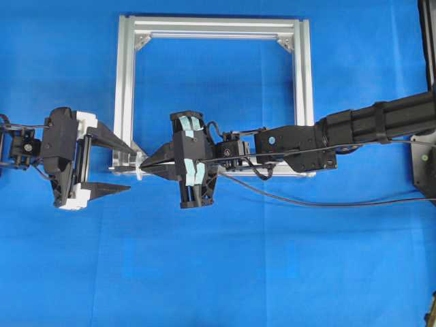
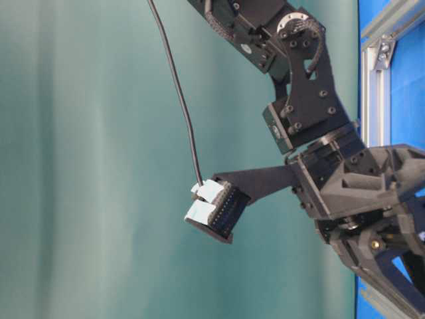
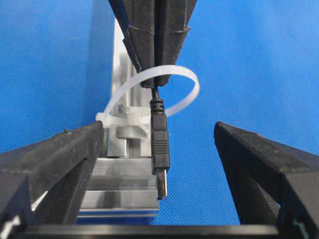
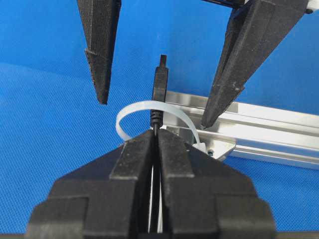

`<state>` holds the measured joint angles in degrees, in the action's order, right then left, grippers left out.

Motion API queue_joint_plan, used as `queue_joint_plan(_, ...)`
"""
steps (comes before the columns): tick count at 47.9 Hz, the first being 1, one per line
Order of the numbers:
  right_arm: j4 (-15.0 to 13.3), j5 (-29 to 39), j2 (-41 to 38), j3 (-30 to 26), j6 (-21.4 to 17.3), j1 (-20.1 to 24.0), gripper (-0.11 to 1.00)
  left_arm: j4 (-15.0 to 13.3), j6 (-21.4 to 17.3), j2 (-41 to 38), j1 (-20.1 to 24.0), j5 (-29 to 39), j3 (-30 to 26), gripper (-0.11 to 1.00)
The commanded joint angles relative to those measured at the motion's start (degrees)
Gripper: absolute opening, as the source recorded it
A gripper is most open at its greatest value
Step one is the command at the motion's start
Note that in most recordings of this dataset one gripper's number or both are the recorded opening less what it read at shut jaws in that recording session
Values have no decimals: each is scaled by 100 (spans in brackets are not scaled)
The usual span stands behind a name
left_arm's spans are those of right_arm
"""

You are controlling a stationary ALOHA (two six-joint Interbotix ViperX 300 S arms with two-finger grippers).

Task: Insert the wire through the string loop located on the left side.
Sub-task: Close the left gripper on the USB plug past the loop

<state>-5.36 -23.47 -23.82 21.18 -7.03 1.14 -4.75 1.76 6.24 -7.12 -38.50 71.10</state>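
Pinching the wire [image 4: 159,87] just behind its plug, my right gripper [image 4: 155,133] is clamped tight on it, fingers pressed together with the cable running back between them. The plug sticks straight out past my fingertips, its long axis in line with my fingers, tip pointing left in the overhead view toward my other hand. In my right wrist view the plug has passed through the string loop [image 4: 130,110]: the white band arches around the cable right at my fingertips, and the plug's tip stands beyond it. The loop [image 3: 184,79] sits at the near left corner of the frame [image 1: 124,88], tied to the silver rail. From my left wrist view the plug [image 3: 160,149] comes toward the camera, between my two left fingers without touching either. My left gripper [image 1: 122,167] is spread wide, holding nothing, one finger on each side of the plug. The rest of the wire trails off right across the blue cloth [image 1: 218,272]
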Motion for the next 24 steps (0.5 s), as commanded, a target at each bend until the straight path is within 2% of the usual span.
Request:
queue_joint_plan(1,0,-26,114,-97,0,-9,1,9,-18,35,-9,-53,-62,87)
queue_joint_plan(6,0,-26,114,-88,0,-9,1,9,-18,26,-18,-53,-70,85)
queue_joint_plan(9,0,-26,114,-88,0,-9,1,9,-18,26,-9,-53,-70,78)
queue_joint_plan(12,-9,-26,105,-88,0,-9,1,9,-35,26,-9,-53,-70,64)
queue_joint_plan(20,-9,-26,105,-88,0,-9,1,9,-97,26,-18,-62,-88,14)
queue_joint_plan(22,0,-26,114,-88,0,-9,1,9,-97,26,-9,-62,-88,8)
queue_joint_plan(24,0,-18,114,-88,0,-9,1,9,-97,26,-18,-62,-97,8)
